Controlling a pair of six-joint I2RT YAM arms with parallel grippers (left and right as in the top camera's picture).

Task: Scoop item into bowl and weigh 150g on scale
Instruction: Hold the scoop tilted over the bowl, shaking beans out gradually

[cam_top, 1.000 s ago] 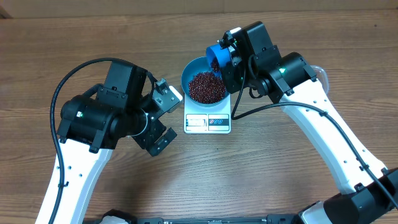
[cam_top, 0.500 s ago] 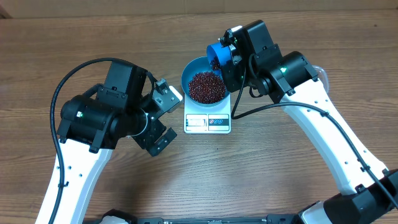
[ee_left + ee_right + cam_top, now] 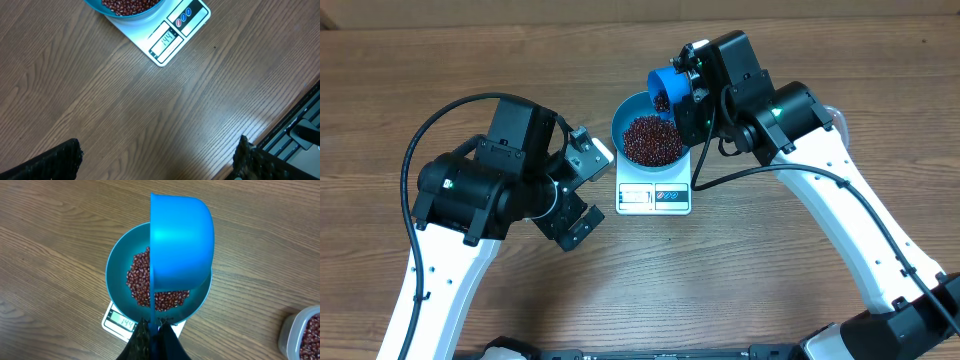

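The blue bowl stands on the white scale, with a heap of red-brown beans in it. My right gripper is shut on the handle of a blue scoop. The scoop is turned on its side above the bowl's far rim, over the beans. The scale's display reads 144. My left gripper hangs open over bare table, left of the scale, with nothing between its fingers.
A clear plastic tub with more beans stands on the table to the right of the scale, partly behind the right arm in the overhead view. The table's front edge runs well away from the left gripper.
The scoop has shifted slightly left over the bowl. The left arm has not moved.
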